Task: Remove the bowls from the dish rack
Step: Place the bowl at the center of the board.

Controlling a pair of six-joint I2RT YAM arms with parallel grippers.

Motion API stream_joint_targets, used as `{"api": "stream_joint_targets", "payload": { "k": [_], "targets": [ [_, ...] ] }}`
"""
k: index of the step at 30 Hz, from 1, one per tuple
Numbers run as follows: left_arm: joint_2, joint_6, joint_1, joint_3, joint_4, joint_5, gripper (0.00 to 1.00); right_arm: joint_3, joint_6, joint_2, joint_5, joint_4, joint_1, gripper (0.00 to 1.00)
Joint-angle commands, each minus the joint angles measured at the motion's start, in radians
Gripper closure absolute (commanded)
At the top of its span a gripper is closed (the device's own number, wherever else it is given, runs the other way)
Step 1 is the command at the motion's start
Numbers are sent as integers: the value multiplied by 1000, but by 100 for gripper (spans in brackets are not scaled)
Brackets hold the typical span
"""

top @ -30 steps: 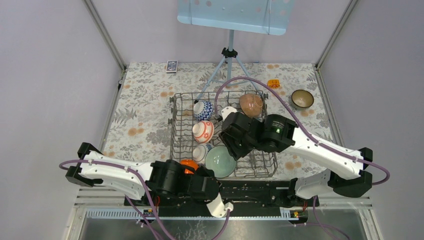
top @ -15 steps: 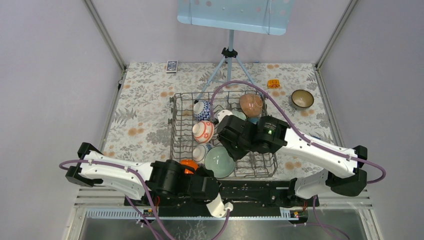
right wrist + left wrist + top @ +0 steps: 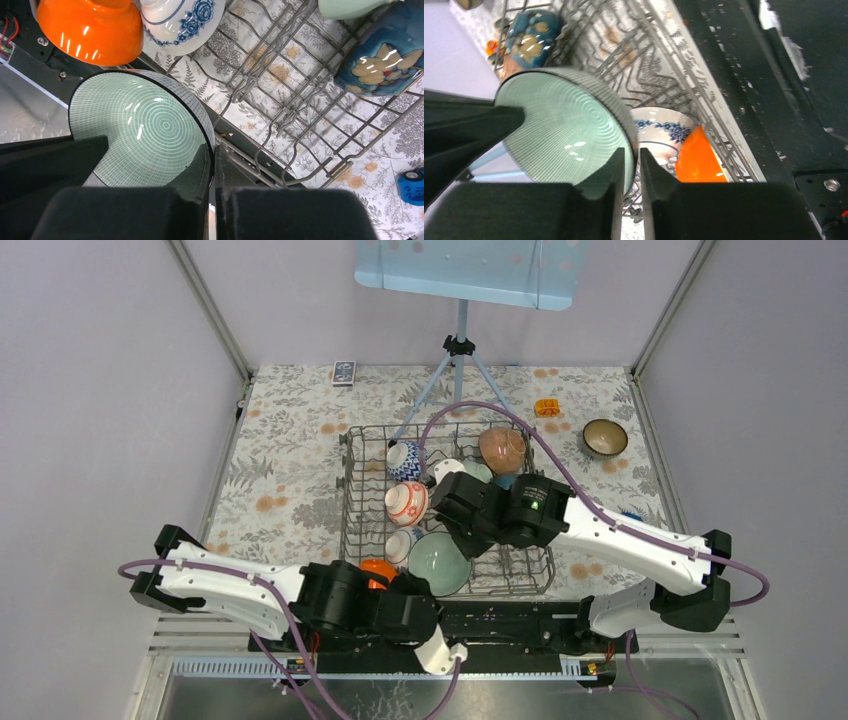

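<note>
The grey wire dish rack (image 3: 348, 510) holds several bowls. At its near edge a pale green bowl (image 3: 440, 562) is held up in the air by my grippers. My left gripper (image 3: 631, 150) is opening around its rim from the near side, one finger inside the bowl (image 3: 564, 135). My right gripper (image 3: 211, 147) is shut on the same bowl's (image 3: 135, 135) rim from the far right. Beside it sit an orange bowl (image 3: 377, 568) and a blue-and-white bowl (image 3: 402, 545). Farther back are a red-and-white bowl (image 3: 406, 502) and a dark blue flowered bowl (image 3: 382, 57).
A dark brown bowl (image 3: 605, 437) sits on the floral cloth right of the rack. The blue-grey tripod (image 3: 458, 350) stands behind the rack, one leg reaching into it. A small orange object (image 3: 547, 407), a dark card (image 3: 343, 372) and a blue toy (image 3: 412, 185) lie on the cloth.
My right gripper has come down and left onto the pale green bowl and shut on its rim. The left arm has stayed put.
</note>
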Motion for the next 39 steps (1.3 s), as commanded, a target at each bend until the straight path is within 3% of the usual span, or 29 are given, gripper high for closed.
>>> {"api": "stream_joint_targets", "payload": {
  "k": [1,3,5,6,13,17,25,29,33,36,39],
  "targets": [
    [-44,-21,0,7,116,-146,62,4,22,-44,35,36,14,100],
    [-38,-50,1,17,118,-214,42,-15,39,-72,83,66,14,100],
    [-41,-73,0,30,120,-263,5,-40,59,-112,135,103,12,100],
    [-49,-77,0,34,130,-282,2,-52,70,-127,159,120,12,100],
    [-111,-210,2,55,314,-458,1,-107,104,-192,335,215,11,100],
    [-87,-449,57,139,334,-423,1,-128,87,-202,386,262,-38,100],
    [-91,-924,203,174,504,-378,1,-214,76,-248,271,385,-246,100],
    [-97,-1256,363,148,556,-252,1,-249,111,-259,272,405,-275,100],
    [-10,-1634,649,174,399,-12,1,-265,168,-266,293,394,-280,100],
    [54,-1724,763,194,319,94,1,-265,194,-274,276,387,-280,100],
    [85,-1767,793,203,310,94,1,-270,226,-284,269,379,-281,100]
  ]
}}
